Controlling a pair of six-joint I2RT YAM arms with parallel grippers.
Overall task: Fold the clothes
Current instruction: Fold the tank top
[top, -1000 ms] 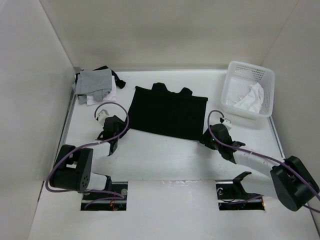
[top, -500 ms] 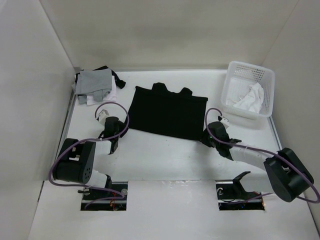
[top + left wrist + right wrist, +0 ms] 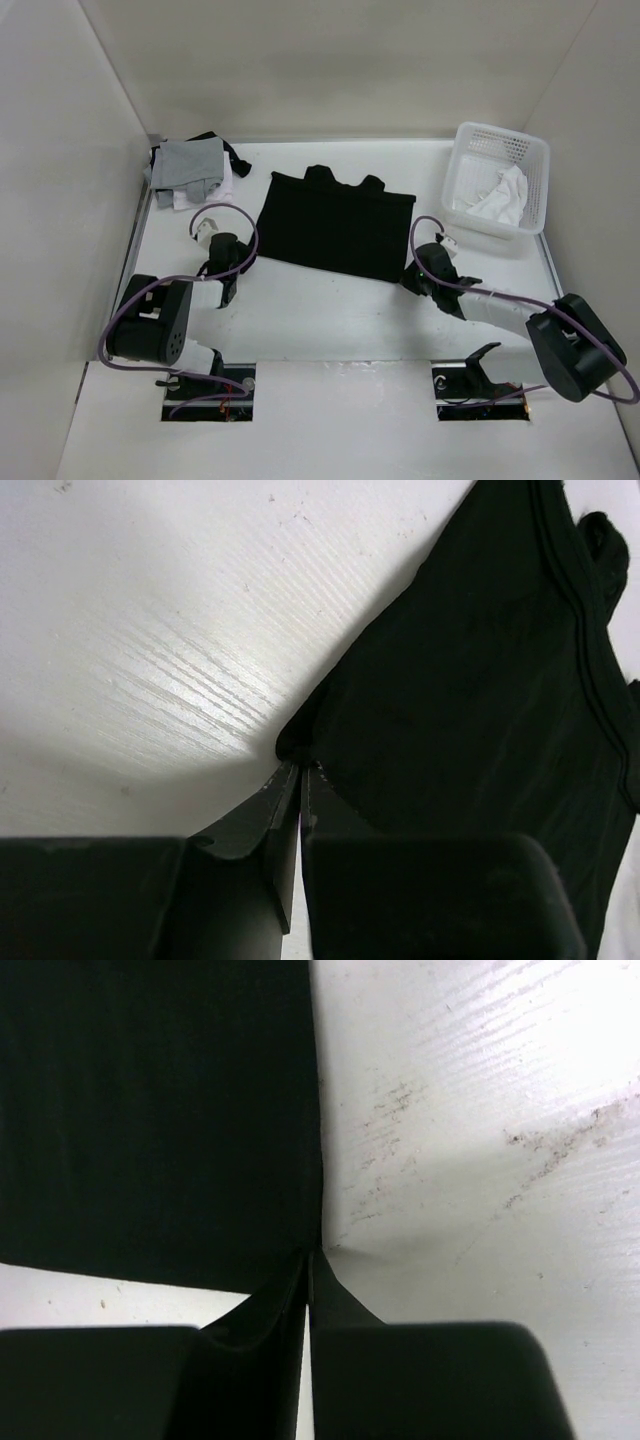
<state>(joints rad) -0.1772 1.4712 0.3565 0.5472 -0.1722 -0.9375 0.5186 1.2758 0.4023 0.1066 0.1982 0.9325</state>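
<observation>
Black cloth (image 3: 335, 230) lies flat, near corners pinched by the left gripper (image 3: 300, 770) and right gripper (image 3: 310, 1258); the fold probably needs both lifted together toward the far edge.

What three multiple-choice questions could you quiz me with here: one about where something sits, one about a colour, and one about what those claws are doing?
1. Where on the table is the white basket?
A) near-left corner
B) far-right corner
C) centre

2. What colour is the garment spread flat mid-table?
A) black
B) red
C) yellow

3. How does the left gripper stand?
A) wide open in the air
B) shut on the garment's near corner
C) shut on the basket's rim

Answers:
1 B: the top view shows it far right, with a white cloth inside.
2 A: it is plainly black in every view.
3 B: its wrist view shows the fingers pinched together on the garment's corner.
</observation>
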